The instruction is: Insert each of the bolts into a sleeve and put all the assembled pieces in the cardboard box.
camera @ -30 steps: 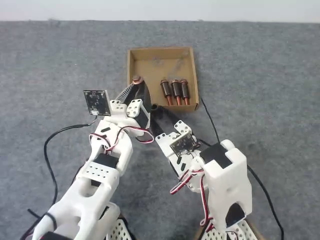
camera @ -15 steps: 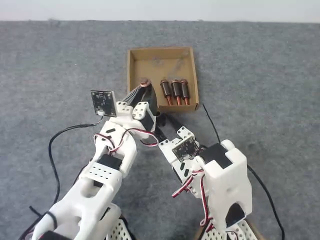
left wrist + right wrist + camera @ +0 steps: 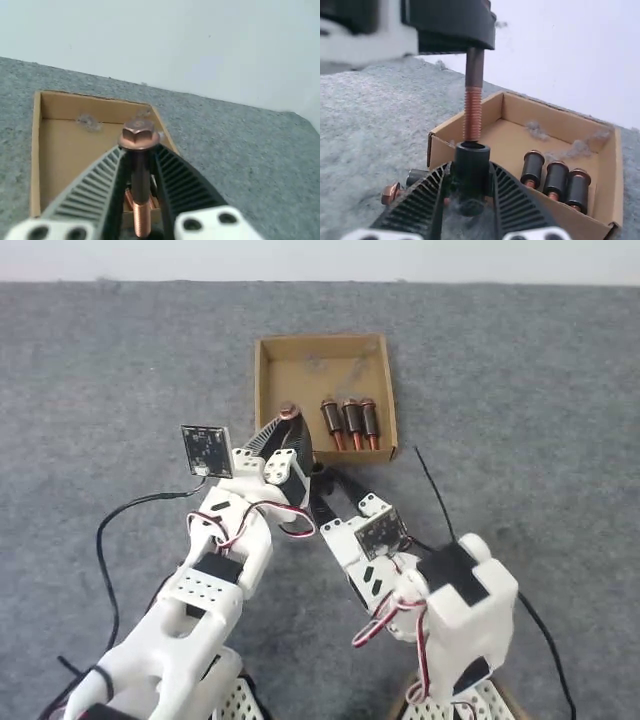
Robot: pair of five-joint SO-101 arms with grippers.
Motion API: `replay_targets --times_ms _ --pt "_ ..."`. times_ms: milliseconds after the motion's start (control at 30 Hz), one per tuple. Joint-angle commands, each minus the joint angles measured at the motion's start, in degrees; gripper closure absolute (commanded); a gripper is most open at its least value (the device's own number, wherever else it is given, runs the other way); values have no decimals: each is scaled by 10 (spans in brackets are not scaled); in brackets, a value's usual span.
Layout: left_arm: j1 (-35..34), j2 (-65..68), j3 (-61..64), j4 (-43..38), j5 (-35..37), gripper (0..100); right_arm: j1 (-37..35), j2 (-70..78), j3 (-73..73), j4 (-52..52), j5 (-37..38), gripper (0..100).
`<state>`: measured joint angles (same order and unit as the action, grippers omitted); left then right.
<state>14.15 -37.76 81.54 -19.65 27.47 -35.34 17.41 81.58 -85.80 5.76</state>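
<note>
Gripping the bolt (image 3: 140, 175) tight, left jaws hang it straight above the right jaws, which clamp the sleeve (image 3: 470, 170). Threaded tip sits right at its mouth, cardboard box (image 3: 442, 145) just beyond.

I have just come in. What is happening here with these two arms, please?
The left claw holds a bolt upright, head up, by the near edge of the box. The right claw holds a sleeve directly under it. The bolt's threaded tip is at the sleeve's mouth and is not yet pushed in. Three assembled pieces lie side by side in the box.
</note>
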Motion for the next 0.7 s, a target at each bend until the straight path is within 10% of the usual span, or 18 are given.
replay_targets --times_ms 0,667 --pt "4 -25 -3 -2 3 988 0 -66 4 29 -12 991" --pt "-11 -25 10 -2 -91 988 -1 -52 -73 191 36 991"
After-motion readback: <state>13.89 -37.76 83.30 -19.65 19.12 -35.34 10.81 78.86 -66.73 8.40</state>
